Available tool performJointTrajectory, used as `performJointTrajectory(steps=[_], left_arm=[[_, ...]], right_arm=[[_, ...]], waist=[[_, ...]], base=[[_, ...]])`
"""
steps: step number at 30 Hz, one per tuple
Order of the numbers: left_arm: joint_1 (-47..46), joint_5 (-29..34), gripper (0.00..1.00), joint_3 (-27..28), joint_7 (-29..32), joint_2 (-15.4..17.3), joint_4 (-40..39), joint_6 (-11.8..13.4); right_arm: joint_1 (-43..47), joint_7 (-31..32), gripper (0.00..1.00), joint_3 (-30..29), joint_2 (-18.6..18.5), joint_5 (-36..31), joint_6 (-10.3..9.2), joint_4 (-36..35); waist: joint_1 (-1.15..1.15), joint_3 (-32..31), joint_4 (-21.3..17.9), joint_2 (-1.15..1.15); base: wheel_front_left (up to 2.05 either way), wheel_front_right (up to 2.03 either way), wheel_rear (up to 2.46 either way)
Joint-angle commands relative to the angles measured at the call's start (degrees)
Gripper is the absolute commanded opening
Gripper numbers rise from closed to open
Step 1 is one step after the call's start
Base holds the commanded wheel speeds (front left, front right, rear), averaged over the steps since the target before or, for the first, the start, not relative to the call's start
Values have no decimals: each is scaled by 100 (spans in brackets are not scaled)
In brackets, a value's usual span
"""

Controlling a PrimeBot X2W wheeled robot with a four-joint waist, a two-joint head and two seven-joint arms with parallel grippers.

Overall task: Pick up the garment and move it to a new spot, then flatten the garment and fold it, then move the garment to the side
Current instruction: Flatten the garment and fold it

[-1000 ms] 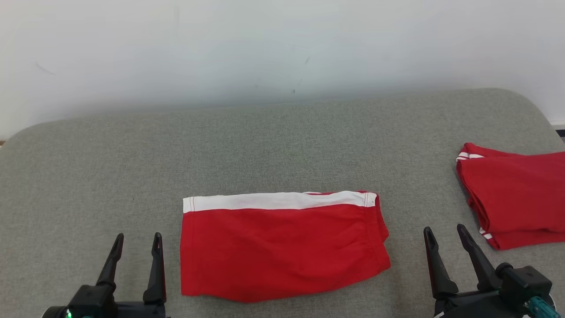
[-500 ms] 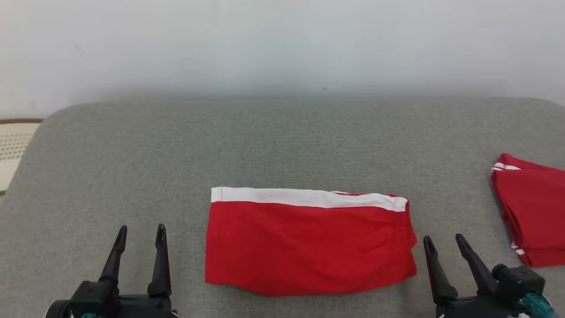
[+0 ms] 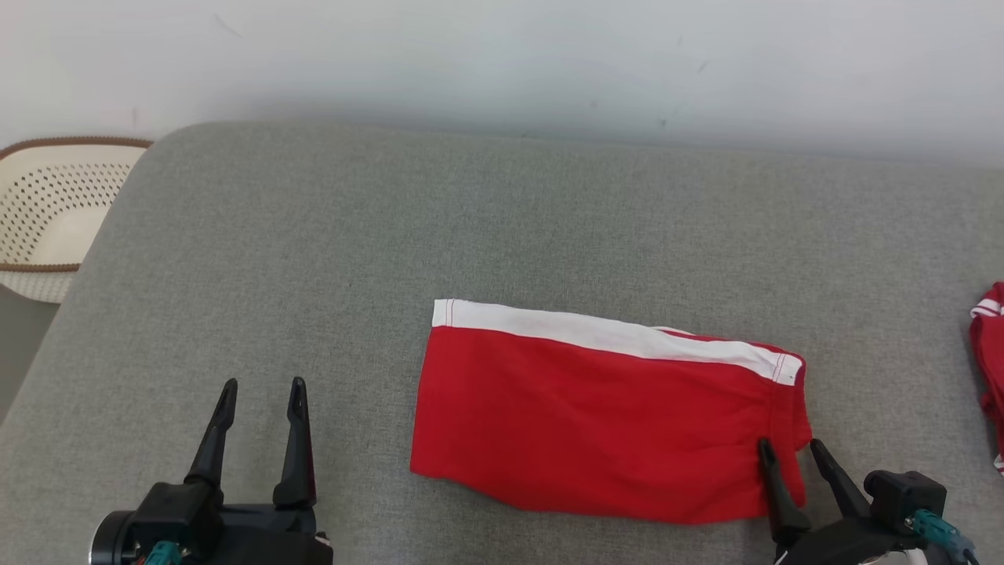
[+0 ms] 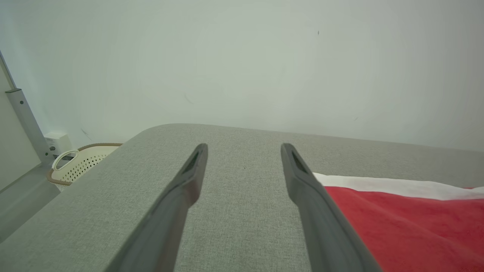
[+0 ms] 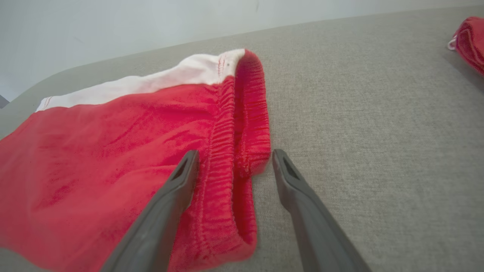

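A red garment with a white band along its far edge lies folded flat on the grey padded surface. My right gripper stands open at the garment's right end. In the right wrist view the gripper has the elastic waistband of the garment between its spread fingers, with no grip on it. My left gripper is open over bare grey cloth, left of the garment. The left wrist view shows this gripper with the garment off to its right.
A cream perforated basket sits beyond the surface's left edge, and the left wrist view also shows that basket. Another red folded garment lies at the far right, and it appears in the right wrist view. A pale wall runs behind.
The head camera has swung left, bringing the basket into view. My right gripper, earlier apart to the garment's right, now stands at its right edge. Both grippers stay open.
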Motion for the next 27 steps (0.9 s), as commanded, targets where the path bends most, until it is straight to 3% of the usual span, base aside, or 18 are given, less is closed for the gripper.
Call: performJointTrajectory(steps=[1,8,9,10,27], left_arm=[[-66,84,100,45,-21,-23,7,-37],[-151,207,100,-12,-21,-169,102,-216],[-159,208,100,-14,-21,-188,119,-237],[-175,225,100,-11,-21,-199,130,-256],[-157,414,100,90,-21,-304,283,-486]], right_arm=[[-122,-82,100,-3,-33,53,2,207],[-487,-178,100,255,49,291,2,918],[-541,-209,62,303,59,344,2,989],[-592,-229,0,343,66,406,2,1043],[-535,-500,0,87,-213,909,-2,1224]], waist=[[0,126,48,0],[0,254,-7,0],[0,266,-17,0],[0,274,-26,0],[0,172,-417,0]], base=[[0,0,0],[0,0,0],[0,0,0],[0,0,0],[0,0,0]])
